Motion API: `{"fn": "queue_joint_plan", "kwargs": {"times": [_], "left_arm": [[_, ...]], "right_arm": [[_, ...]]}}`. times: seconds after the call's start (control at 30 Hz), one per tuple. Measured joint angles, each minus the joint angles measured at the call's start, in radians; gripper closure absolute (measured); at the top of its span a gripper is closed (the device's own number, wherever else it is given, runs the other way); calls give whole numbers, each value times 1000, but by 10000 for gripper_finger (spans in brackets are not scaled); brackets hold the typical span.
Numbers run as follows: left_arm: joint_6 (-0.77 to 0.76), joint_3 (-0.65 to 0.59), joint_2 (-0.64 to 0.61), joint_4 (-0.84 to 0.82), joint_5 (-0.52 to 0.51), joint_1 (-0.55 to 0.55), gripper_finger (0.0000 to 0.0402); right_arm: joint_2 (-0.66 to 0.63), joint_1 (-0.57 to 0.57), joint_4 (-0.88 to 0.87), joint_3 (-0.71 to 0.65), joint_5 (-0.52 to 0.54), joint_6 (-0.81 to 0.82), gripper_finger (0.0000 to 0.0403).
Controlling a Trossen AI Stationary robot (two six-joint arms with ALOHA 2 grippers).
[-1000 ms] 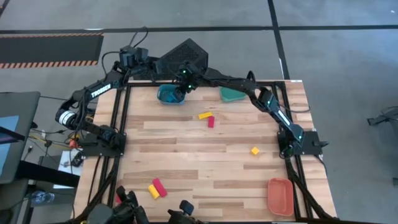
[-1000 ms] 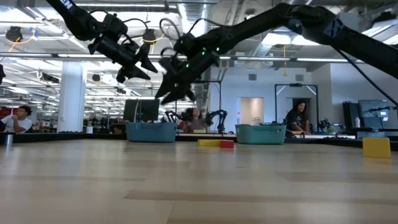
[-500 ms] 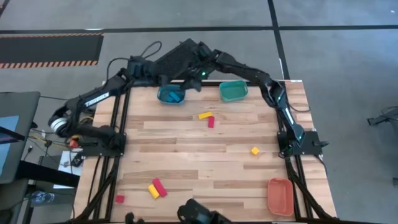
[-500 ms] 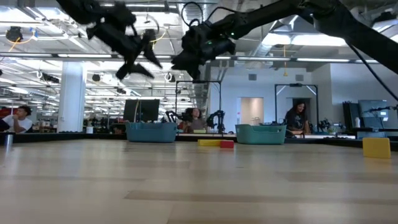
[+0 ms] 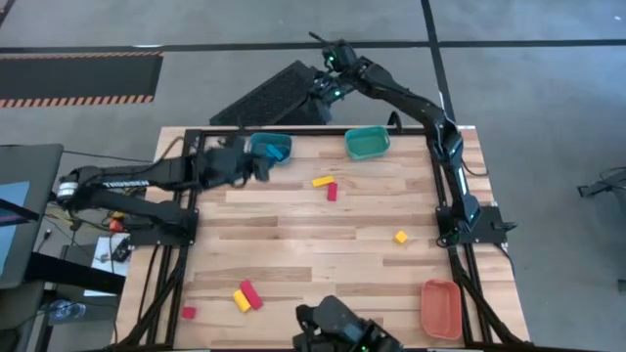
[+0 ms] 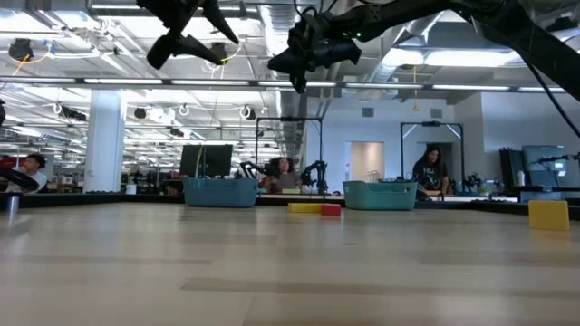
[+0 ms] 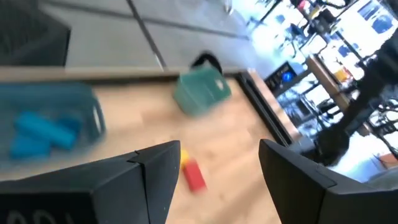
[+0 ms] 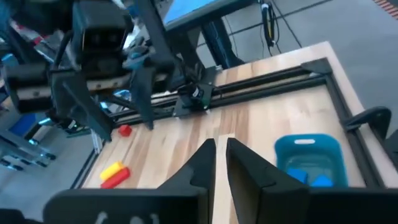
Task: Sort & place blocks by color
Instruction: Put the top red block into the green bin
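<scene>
The left gripper [image 5: 262,162] hangs above the far left part of the worktop [image 5: 323,264], just beside the blue bin [image 5: 271,147]. Its two fingers [image 7: 158,171] stand wide apart and hold nothing. The right gripper [image 5: 323,86] is raised beyond the far edge of the worktop, over the floor, and its fingers [image 8: 202,163] are nearly together with only a thin gap and nothing between them.

Two blue blocks [image 7: 43,134] lie inside the blue bin. A yellow bar [image 5: 322,181] and a red block [image 5: 332,192] lie touching each other in the far middle of the worktop, between the blue bin and the teal bin [image 5: 367,143]. One small yellow cube [image 5: 400,237] lies alone toward the right side. At the near left, a yellow block [image 5: 241,300] and a red bar [image 5: 251,293] lie side by side, and a small red cube [image 5: 188,313] sits close to the left edge. The orange bin [image 5: 441,308] stands at the near right corner.
</scene>
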Motion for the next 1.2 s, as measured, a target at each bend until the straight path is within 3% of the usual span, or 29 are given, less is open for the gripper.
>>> {"fn": "queue_joint_plan", "kwargs": {"times": [0.17, 0.3, 0.43, 0.6, 0.7, 0.83, 1.1, 1.2], "left_arm": [[-123, -1, 9, -87, -174, -173, 193], [-135, -2, -17, -159, -248, -234, 194], [-92, -1, -52, -244, -244, -270, 194], [-99, -6, -88, -487, -238, -360, 194], [-135, -66, -126, -582, -236, -411, 194], [-156, -192, -212, -506, -178, -447, 194], [-22, -468, -359, -224, 37, -459, 194], [-18, -530, -389, -179, 81, -459, 194]], "right_arm": [[-20, 76, -136, -1, 19, -84, 353], [-30, 192, -210, -1, 75, -132, 368], [-42, 309, -193, -1, 238, -114, 388], [-16, 398, -239, -3, 267, -19, 395], [-16, 443, -177, -81, 370, 59, 387], [-23, 501, -109, -183, 456, 199, 379], [-27, 631, 73, -347, 676, 439, 386], [-27, 662, 100, -408, 672, 527, 385]]}}
